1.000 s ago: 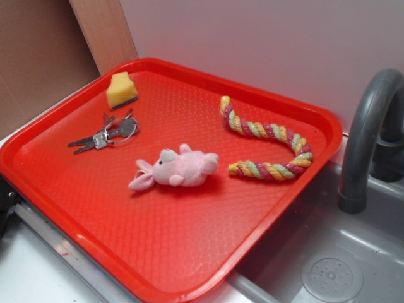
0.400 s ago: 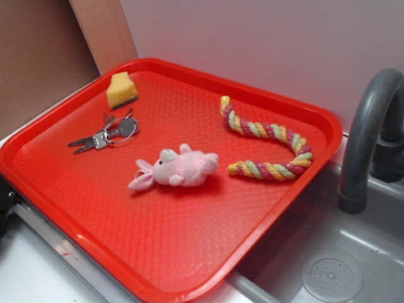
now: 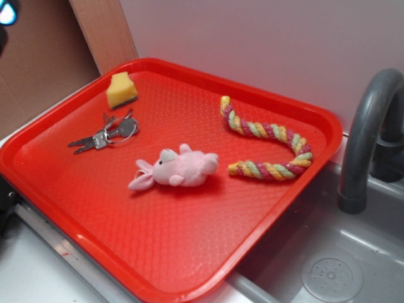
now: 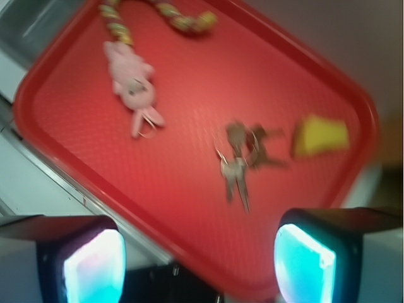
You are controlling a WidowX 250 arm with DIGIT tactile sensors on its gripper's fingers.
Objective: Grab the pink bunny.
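The pink bunny lies on its side near the middle of the red tray, ears toward the left. It also shows in the wrist view at upper left. My gripper is open and empty, high above the tray's near-left edge, far from the bunny. Its cyan pads stand wide apart. In the exterior view only a cyan tip of the gripper shows at the top left corner.
A twisted pink-yellow-green rope lies right of the bunny. A bunch of keys and a yellow sponge wedge lie at the tray's back left. A grey sink with a faucet is to the right.
A cyan tip of my gripper has come into the exterior view at the top left corner. The bunny and the other things have not moved.
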